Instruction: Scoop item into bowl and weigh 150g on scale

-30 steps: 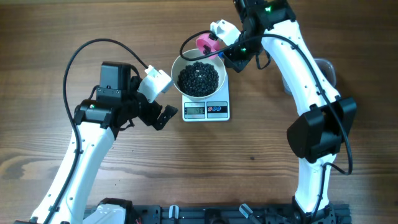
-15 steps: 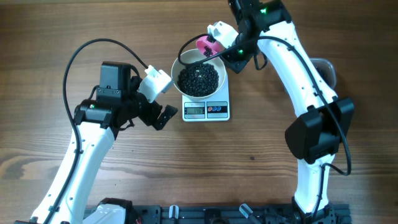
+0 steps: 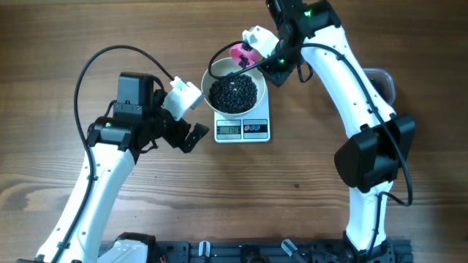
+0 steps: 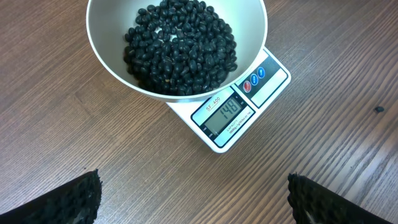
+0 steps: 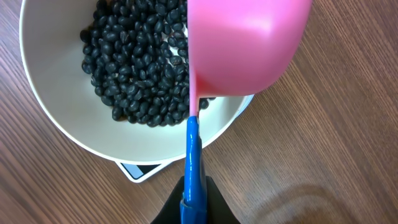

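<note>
Black beans (image 3: 234,93) fill the middle of the white bowl (image 3: 208,82) in a dark, grainy heap, and the bowl sits on the scale (image 3: 243,130) near the far middle of the bench (image 3: 307,212). The bowl covers the scale's platform, so we see only the front strip with the grey display (image 4: 224,112) and the red and blue buttons (image 4: 255,78). We read three digits on the display as 148, though the last one is not sharp.

Our right tool (image 3: 274,62) is pressed together on the blue handle (image 5: 193,155) of a pink scoop (image 3: 240,52). The scoop's cup hangs over the far right part of the bowl. From the right wrist we see only the outside of the cup, which hides part of the rim and some beans. We cannot tell whether it touches the rim, but it holds some beans.

Our left tool (image 3: 194,136) is spread wide and holds nothing. It hovers above the bench, just to the left of the scale's front and apart from it. Its two dark fingers (image 4: 68,199) show at the bottom corners of the left wrist view, with bare wood between them. One small dark speck (image 4: 379,109) lies on the bench to the right of the scale in that view.
</note>
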Robot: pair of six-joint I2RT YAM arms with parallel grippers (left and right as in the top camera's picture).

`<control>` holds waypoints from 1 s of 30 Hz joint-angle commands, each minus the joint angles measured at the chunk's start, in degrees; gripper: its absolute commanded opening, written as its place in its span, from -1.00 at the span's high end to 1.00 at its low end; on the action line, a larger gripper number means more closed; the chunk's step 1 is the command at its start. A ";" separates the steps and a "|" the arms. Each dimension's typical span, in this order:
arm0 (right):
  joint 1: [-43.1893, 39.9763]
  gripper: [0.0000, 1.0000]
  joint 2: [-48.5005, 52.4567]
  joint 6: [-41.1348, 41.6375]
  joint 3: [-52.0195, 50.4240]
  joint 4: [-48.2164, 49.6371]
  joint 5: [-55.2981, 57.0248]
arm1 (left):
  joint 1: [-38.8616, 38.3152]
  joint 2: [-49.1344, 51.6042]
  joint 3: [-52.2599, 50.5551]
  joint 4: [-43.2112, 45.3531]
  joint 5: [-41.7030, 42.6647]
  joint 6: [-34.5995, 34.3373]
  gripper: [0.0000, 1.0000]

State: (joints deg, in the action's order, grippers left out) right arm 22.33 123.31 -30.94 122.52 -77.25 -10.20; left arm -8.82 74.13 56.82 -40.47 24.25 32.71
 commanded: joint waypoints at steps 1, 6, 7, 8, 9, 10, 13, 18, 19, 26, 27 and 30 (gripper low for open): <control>0.79 0.91 -2.14 -0.46 1.77 0.11 1.53 | 0.31 -0.17 -0.37 0.15 0.31 -0.17 -1.00; 1.14 0.91 -2.14 -0.46 1.77 0.09 2.10 | 0.31 -0.17 -0.37 0.15 0.28 -0.17 -1.00; 1.14 0.91 -2.14 -0.48 1.77 0.09 2.14 | 0.31 -0.17 -0.37 0.15 0.31 -0.17 -1.00; 1.14 0.91 -2.14 -0.48 1.77 0.09 2.12 | 0.31 -0.17 -0.37 0.15 0.31 -0.17 -1.00; 1.14 0.91 -2.14 -0.48 1.77 0.09 2.14 | 0.31 -0.17 -0.35 0.15 0.28 -0.15 -1.00; 1.14 0.92 -2.14 -0.48 1.77 0.09 2.14 | 0.31 -0.17 -0.37 0.15 0.31 -0.17 -1.00; 1.14 0.92 -2.14 -0.46 1.77 0.11 2.19 | 0.31 -0.17 -0.35 0.15 0.31 -0.17 -1.00; 1.14 0.91 -2.14 -0.39 1.77 0.11 2.60 | 0.31 -0.17 -0.35 0.15 0.28 -0.17 -1.00; 1.16 0.91 -2.14 -0.39 1.77 0.09 2.80 | 0.31 -0.17 -0.35 0.15 0.31 -0.17 -1.00; 2.25 0.91 -2.14 -0.35 1.77 0.15 4.90 | 0.31 -0.17 -0.37 0.15 0.28 -0.17 -1.00; 2.25 0.91 -2.14 -0.37 1.77 0.11 5.16 | 0.31 -0.17 -0.35 0.15 0.28 -0.17 -1.00; 2.25 0.92 -2.14 -0.39 1.77 0.11 4.59 | 0.31 -0.17 -0.35 0.15 0.31 -0.17 -1.00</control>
State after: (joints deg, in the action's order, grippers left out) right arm 24.49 123.31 -30.96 122.52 -77.25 -5.96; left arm -8.82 74.15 56.82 -40.47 24.25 32.71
